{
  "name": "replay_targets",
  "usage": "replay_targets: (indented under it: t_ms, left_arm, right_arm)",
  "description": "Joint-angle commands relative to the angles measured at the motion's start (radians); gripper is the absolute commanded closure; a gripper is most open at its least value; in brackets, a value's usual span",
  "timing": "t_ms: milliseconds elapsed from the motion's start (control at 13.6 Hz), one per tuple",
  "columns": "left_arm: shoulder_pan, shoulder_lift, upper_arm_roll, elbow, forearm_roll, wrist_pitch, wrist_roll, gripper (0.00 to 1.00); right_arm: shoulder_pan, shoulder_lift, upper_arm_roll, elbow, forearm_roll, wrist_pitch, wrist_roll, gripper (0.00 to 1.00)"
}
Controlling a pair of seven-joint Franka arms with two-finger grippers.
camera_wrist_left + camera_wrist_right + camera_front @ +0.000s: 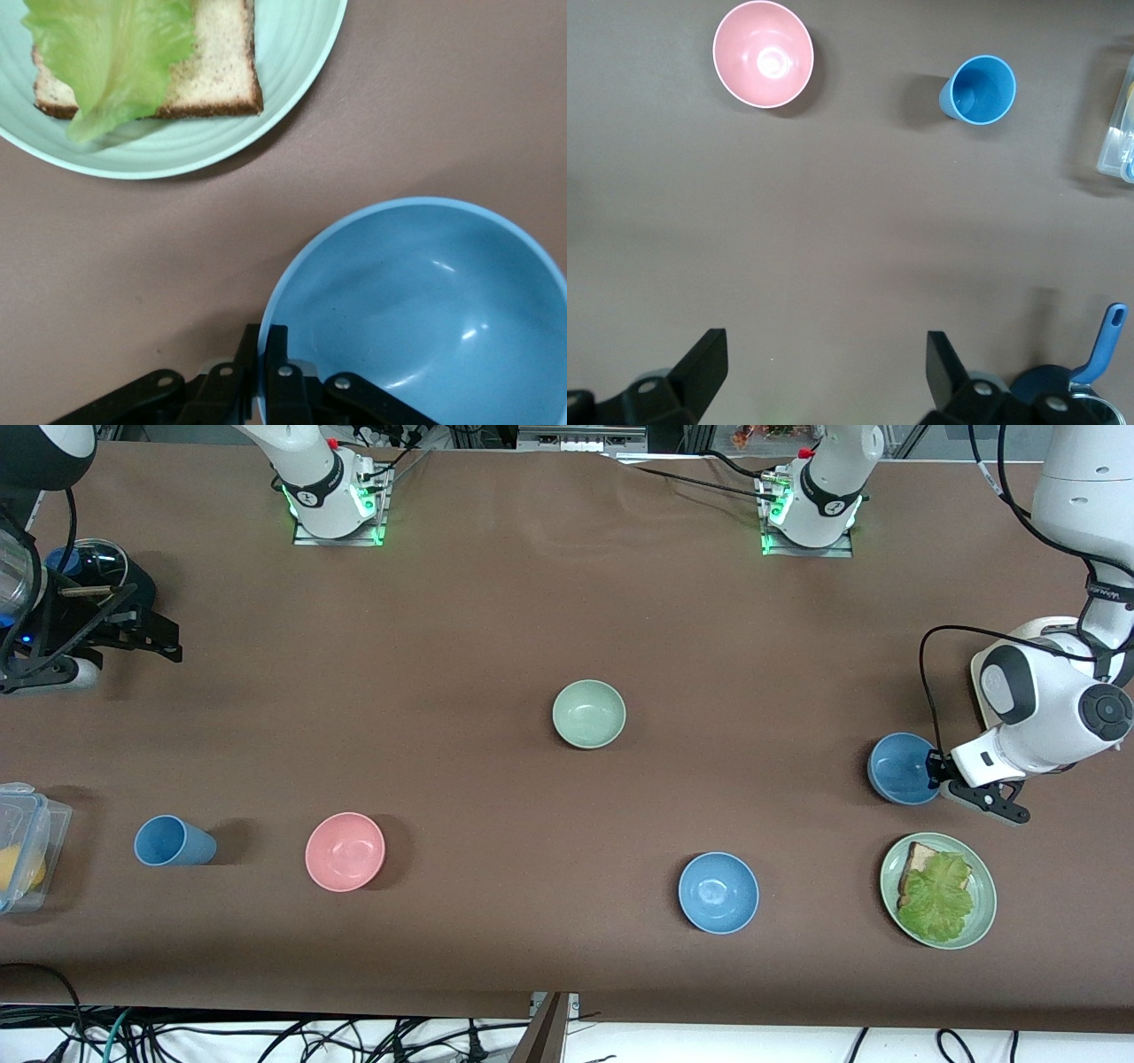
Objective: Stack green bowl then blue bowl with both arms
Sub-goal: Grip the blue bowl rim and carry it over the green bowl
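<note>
The green bowl (pixel 589 713) stands upright and empty at the middle of the table. One blue bowl (pixel 902 768) is at the left arm's end. My left gripper (pixel 935 771) is shut on its rim, one finger inside and one outside. The left wrist view shows this grip (pixel 264 332) on the blue bowl (pixel 425 301). I cannot tell whether this bowl is lifted. A second blue bowl (pixel 718 892) sits free, nearer to the front camera. My right gripper (pixel 164 633) is open and empty over the right arm's end of the table, as the right wrist view (pixel 827 345) shows.
A green plate (pixel 979 921) with bread and lettuce lies beside the held bowl, nearer to the camera. A pink bowl (pixel 345 851), a blue cup (pixel 173 841) and a clear lidded box (pixel 22 855) are toward the right arm's end. A dark blue utensil (pixel 1103 350) is under the right wrist.
</note>
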Motion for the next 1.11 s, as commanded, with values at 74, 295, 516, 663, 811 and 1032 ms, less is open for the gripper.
replay_targets:
  t_ms: [74,295,516,663,811,1032]
  left_arm:
    - [0.001,-0.015,-0.003,0.060,-0.057,-0.111,0.030,1.00]
    - [-0.007,-0.033,-0.052,0.204,-0.111,-0.388,0.021,1.00]
    - [-0.008,-0.065,-0.174,0.270,-0.108,-0.539,-0.079,1.00]
    - [-0.010,-0.099,-0.260,0.261,-0.105,-0.614,-0.261,1.00]
    - [-0.015,-0.107,-0.356,0.247,-0.099,-0.638,-0.449,1.00]
    - [-0.040,-0.088,-0.474,0.222,-0.111,-0.569,-0.698,1.00]
  right_arm:
    - [-0.010,0.001,0.011,0.012,-0.007,-0.001,-0.010,0.01]
    - [-0.010,0.001,0.011,0.012,-0.007,0.000,-0.010,0.01]
    - [-0.010,0.001,0.011,0.012,-0.007,0.000,-0.010,0.01]
    - [-0.010,0.001,0.011,0.012,-0.007,0.000,-0.010,0.01]
    - [-0.010,0.001,0.011,0.012,-0.007,0.000,-0.010,0.01]
    - [-0.010,0.001,0.011,0.012,-0.007,0.000,-0.010,0.01]
